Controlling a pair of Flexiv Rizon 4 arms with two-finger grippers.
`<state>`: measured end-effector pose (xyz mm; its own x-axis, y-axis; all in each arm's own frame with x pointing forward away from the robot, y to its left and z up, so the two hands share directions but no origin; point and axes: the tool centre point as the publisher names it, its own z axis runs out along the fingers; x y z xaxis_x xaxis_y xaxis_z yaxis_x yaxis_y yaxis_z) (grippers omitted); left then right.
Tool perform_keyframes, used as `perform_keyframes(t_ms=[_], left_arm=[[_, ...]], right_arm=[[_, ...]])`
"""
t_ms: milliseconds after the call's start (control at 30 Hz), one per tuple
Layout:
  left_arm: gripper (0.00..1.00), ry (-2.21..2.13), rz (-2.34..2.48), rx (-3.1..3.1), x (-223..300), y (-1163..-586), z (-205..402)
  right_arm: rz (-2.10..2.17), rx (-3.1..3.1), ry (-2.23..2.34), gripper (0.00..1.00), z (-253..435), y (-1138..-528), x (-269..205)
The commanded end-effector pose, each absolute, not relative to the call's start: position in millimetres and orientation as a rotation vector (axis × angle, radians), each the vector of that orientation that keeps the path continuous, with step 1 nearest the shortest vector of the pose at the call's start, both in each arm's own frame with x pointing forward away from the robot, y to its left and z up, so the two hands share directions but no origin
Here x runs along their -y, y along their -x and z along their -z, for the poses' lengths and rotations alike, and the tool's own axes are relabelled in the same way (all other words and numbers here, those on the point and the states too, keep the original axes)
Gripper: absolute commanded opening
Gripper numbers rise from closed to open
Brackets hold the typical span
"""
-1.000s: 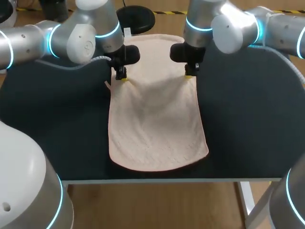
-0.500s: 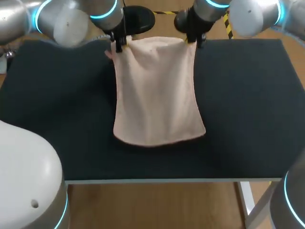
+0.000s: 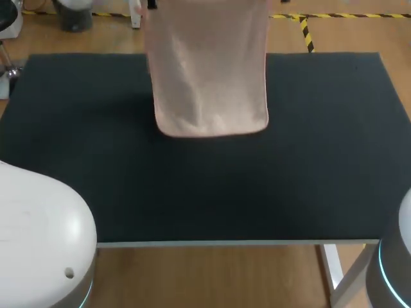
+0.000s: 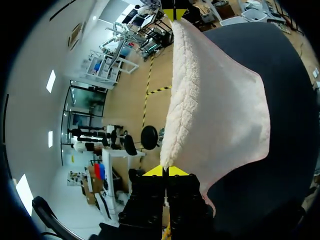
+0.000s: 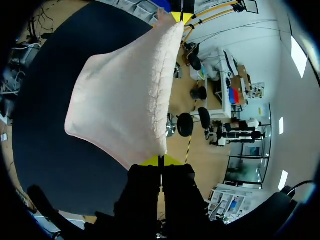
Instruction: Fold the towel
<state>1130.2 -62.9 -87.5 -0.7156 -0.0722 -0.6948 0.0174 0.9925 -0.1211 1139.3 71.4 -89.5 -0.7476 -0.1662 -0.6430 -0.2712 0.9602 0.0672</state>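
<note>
The pale pink towel (image 3: 209, 70) hangs as a sheet over the far middle of the black table (image 3: 270, 192). Its rounded lower edge reaches down near the table's far half, and its top corners are cut off in the head view. In the left wrist view my left gripper (image 4: 165, 171) is shut on one upper corner of the towel (image 4: 215, 100). My right gripper (image 5: 161, 161) is shut on the other upper corner of the towel (image 5: 125, 100). The towel's top edge is stretched between the two grippers. Little more than a fingertip of the left gripper shows in the head view.
White rounded robot bases stand at the near left (image 3: 38, 237) and near right (image 3: 395, 263), by the table's front edge. The dark tabletop (image 3: 96, 160) spreads to both sides of the towel and in front of it.
Both grippers have risen and moved away, almost out of the head view, carrying the towel's corners. The towel has gone from lying on the table to hanging, its lower edge drawn toward the far side.
</note>
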Motion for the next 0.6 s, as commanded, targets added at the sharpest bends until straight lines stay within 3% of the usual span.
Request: perform_keyframes(t_ms=[33, 367, 600], left_arm=[[0.0, 0.048, 0.078, -2.359, 69, -1144, 54], [0.0, 0.008, 0.137, -2.237, 65, -1191, 2], [0.0, -0.043, 0.143, -2.279, 76, -1202, 24]], right_arm=[[-0.197, -2.417, 0.3, 0.0, 55, -1155, -74], [-0.116, -2.306, 0.229, 0.0, 12, -1194, -83], [-0.087, -2.253, 0.179, 0.0, 27, -1179, -80]])
